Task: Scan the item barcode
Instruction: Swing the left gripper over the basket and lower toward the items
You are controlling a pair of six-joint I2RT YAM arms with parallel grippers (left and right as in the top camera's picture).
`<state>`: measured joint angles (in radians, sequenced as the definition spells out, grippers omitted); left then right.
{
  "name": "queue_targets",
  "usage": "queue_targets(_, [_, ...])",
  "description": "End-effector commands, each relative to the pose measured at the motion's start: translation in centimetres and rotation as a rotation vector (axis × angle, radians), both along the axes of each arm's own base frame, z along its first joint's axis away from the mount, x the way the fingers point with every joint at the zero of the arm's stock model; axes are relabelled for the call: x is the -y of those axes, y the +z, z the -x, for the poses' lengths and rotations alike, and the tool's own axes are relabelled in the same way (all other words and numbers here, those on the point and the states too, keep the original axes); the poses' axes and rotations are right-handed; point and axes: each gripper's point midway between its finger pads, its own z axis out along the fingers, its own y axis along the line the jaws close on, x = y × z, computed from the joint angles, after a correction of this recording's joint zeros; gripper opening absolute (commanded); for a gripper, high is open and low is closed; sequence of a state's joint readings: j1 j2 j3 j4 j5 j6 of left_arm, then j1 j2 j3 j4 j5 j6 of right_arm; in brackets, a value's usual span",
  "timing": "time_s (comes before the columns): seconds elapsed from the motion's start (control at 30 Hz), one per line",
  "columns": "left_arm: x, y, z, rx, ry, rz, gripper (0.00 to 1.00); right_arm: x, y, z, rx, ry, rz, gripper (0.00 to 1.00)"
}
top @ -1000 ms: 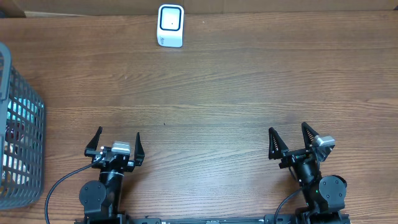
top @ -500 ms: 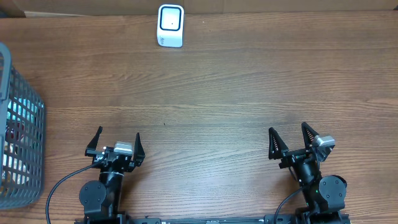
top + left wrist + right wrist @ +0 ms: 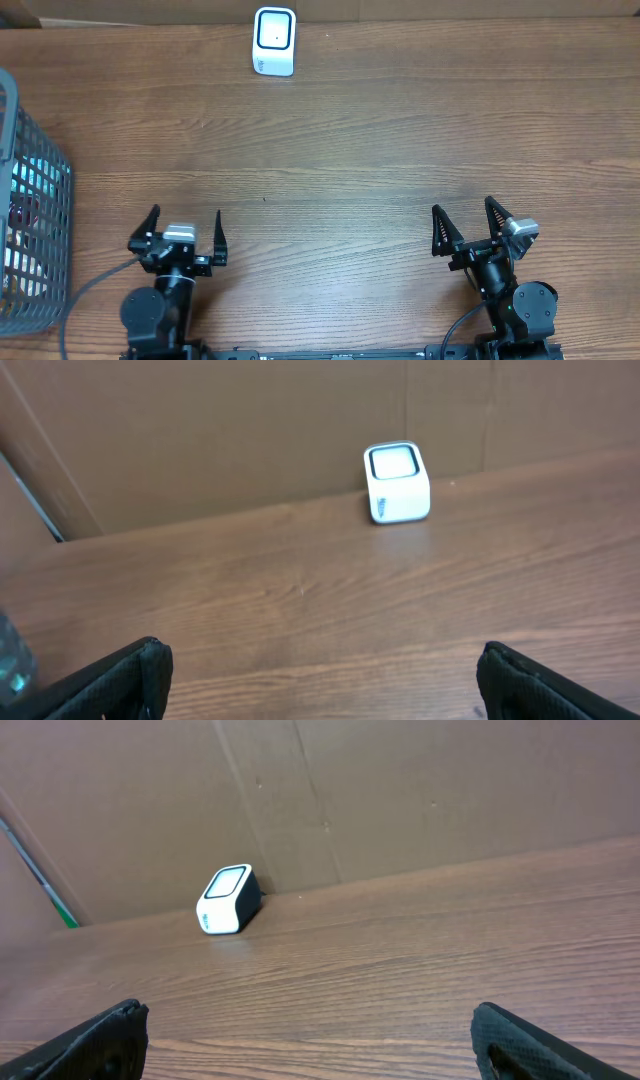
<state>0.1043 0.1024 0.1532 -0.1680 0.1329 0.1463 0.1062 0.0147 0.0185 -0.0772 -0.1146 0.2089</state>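
- Surface: brown wood-grain table [image 3: 380,140]; a cardboard wall [image 3: 220,430] stands along its far edge.
- Scanner [image 3: 274,41]: small white unit with a dark window, upper centre-left of the overhead frame, against the wall. Nothing is near it.
- Basket [image 3: 55,160]: grey mesh, cut off by the left edge of the overhead frame. Items [image 3: 22,214] show through the mesh, so the thing to scan lies in there. Which one is meant, I cannot tell.
- Left gripper [image 3: 186,215]: lower left of the frame, jaws spread wide, holding nothing, well apart from basket and scanner.
- Right gripper [image 3: 462,207]: lower right of the frame, jaws spread wide, holding nothing.
- Progress, as judged: at the very start. No item is out of the basket, none is held, and none faces the scanner window.
- Left to do: reach into the basket, lift 1 item, bring its barcode before the scanner.
- Count: 1 scanner, 1 basket, 2 grippers. Items in the basket are too hidden to count.
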Motion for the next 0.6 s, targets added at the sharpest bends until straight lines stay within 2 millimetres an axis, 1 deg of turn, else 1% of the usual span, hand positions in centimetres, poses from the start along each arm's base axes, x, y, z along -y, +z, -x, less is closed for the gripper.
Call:
queue_targets(0.0, [-0.1,5.2,-0.1,0.032,0.011,0.053,1.0,0.1,-0.1,0.0,0.007,-0.007,0.004,1.0])
queue_targets(0.1, [0.0,7.8,-1.2,-0.037,0.007,0.08,1.0,0.1,-0.1,0.0,0.007,-0.007,0.004,1.0])
queue_targets(0.23, [0.5,10.7,-3.3,-0.206,-0.031,0.113,1.0,0.1,-0.1,0.0,0.007,-0.007,0.004,1.0])
queue_targets(0.37, [1.4,13.0,-5.2,-0.384,-0.081,0.151,1.0,0.1,-0.1,0.0,0.007,-0.007,0.004,1.0])
queue_targets(0.43, [1.9,14.0,-5.8,-0.442,-0.11,0.171,1.0,0.1,-0.1,0.0,0.007,-0.007,0.004,1.0])
queue_targets(0.5, [2.3,14.7,-6.3,-0.489,-0.134,0.188,1.0,0.1,-0.1,0.0,0.007,-0.007,0.004,1.0])
queue_targets(0.57, [2.5,15.0,-7.0,-0.519,-0.146,0.2,1.0,0.1,-0.1,0.0,0.007,-0.007,0.004,1.0])
